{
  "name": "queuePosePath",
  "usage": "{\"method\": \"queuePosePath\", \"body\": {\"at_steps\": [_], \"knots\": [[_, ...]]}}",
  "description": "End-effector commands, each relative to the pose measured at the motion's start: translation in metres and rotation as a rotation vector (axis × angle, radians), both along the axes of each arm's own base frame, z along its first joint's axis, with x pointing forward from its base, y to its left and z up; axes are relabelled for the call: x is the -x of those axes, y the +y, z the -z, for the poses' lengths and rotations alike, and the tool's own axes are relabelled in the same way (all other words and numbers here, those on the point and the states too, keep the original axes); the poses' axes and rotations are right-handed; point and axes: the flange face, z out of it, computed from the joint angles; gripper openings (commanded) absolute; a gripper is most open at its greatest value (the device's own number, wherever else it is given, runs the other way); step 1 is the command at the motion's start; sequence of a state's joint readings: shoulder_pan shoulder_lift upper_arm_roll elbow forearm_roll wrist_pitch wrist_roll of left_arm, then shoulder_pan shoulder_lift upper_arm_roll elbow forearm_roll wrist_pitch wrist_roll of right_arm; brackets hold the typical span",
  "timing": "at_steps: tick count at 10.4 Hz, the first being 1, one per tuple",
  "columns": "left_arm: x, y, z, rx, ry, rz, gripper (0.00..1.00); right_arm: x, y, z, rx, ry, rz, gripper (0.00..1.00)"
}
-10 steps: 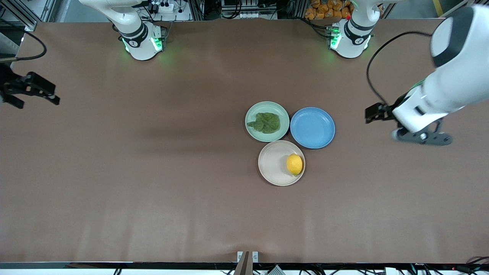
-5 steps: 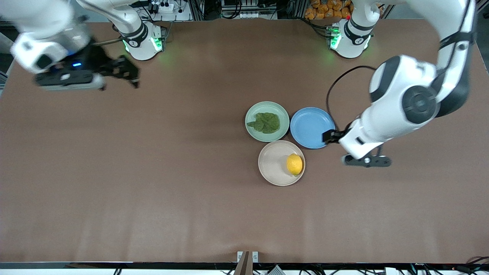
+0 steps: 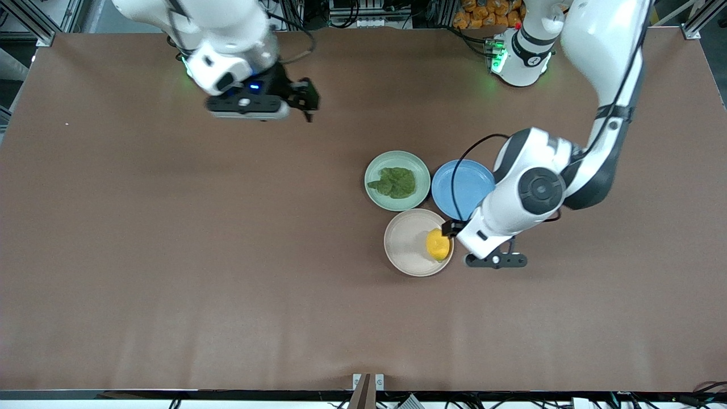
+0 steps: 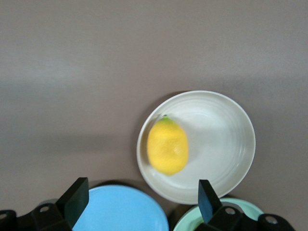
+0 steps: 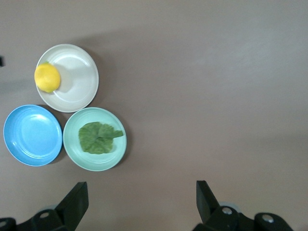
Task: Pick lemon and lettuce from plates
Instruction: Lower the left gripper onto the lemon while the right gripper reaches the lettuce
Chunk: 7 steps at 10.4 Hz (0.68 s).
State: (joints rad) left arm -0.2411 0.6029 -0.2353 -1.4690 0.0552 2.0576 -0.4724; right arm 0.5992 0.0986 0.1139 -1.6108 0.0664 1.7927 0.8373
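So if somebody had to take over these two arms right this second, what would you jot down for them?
Left tool: open, empty, over the beige plate's edge beside the lemon.
Right tool: open, empty, over bare table near its own base, well away from the plates.
Lemon: on the beige plate, untouched.
Lettuce: flat on the green plate, untouched.
Blue plate: holds nothing.
Done: nothing picked yet.
Left: grasp and lift the lemon, then the lettuce.

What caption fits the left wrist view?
Open left gripper above the lemon on the beige plate.
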Motion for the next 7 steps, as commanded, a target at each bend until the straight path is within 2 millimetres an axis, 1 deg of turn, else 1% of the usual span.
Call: {"method": "queuePosePath", "body": {"at_steps": [1,3,4,5,7], "knots": [[-0.002,-0.025,0.036,-0.037,-0.046,-0.031,1.0,0.022,0.062,0.068,0.017,-0.009,0.078,0.99],[-0.002,-0.033,0.066,-0.044,-0.064,-0.018,1.0,0.032,0.111,0.132,0.019,-0.036,0.123,0.99],[-0.001,-0.037,0.078,-0.042,-0.063,-0.013,1.0,0.032,0.128,0.161,-0.002,-0.047,0.142,0.99],[0.0,-0.039,0.083,-0.044,-0.057,-0.016,1.0,0.037,0.143,0.186,-0.014,-0.057,0.133,0.98],[0.007,-0.046,0.1,-0.056,-0.039,-0.01,1.0,0.045,0.163,0.236,0.018,-0.116,0.096,0.94]]}}
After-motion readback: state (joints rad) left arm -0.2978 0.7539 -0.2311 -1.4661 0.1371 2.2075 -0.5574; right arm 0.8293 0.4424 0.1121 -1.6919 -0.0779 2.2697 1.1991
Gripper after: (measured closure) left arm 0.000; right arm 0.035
